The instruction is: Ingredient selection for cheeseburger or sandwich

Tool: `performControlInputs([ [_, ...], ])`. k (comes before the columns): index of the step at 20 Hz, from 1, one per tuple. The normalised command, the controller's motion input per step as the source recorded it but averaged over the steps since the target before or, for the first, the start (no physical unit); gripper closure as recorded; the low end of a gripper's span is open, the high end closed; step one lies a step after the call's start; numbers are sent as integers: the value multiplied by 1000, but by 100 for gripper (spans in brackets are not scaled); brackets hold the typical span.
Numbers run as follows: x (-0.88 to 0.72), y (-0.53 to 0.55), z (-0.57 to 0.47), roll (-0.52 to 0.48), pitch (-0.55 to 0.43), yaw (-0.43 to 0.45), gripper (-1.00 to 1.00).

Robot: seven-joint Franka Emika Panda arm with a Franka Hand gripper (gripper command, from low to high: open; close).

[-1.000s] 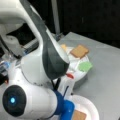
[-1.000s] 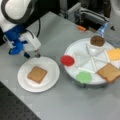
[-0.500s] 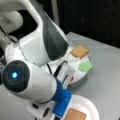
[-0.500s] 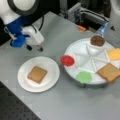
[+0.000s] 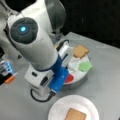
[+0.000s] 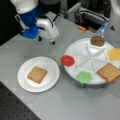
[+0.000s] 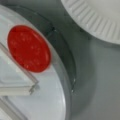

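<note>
- A tan bread slice (image 6: 37,74) is lying flat on the white paper plate (image 6: 50,82) toward a front view's left, with nothing stacked on it; in a front view the same slice (image 5: 75,115) is showing at the bottom edge on the plate (image 5: 60,110).
- A second bread slice (image 6: 109,72) is sitting in a lower-right compartment of the round divided tray (image 6: 82,48), its outer corner reaching past the rim; in a front view it (image 5: 80,51) is resting at the tray's (image 5: 78,75) far side.
- The round dark-brown patty (image 6: 97,40) is occupying a compartment at the tray's top, and the yellow cheese slice (image 6: 114,54) is lying in the compartment to its right.
- A red disc (image 6: 67,60) and a green piece (image 6: 83,76) are resting in the compartments nearest the plate; the wrist view is looking straight down on the red disc (image 7: 28,48), with the plate's ribbed rim (image 7: 100,22) at the top right.
- The white-and-blue arm (image 6: 33,23) is hanging over the grey desk (image 6: 62,105) beside the tray; the claw itself is showing in a front view, its fingers wide apart.
</note>
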Motion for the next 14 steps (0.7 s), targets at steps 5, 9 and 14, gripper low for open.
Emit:
performControlInputs([
  [5, -483, 407, -76, -407, -134, -133, -100],
  [9, -357, 230, -117, -361, -133, -56, -100],
  [14, -304, 207, -88, -300, -118, 3, -100],
])
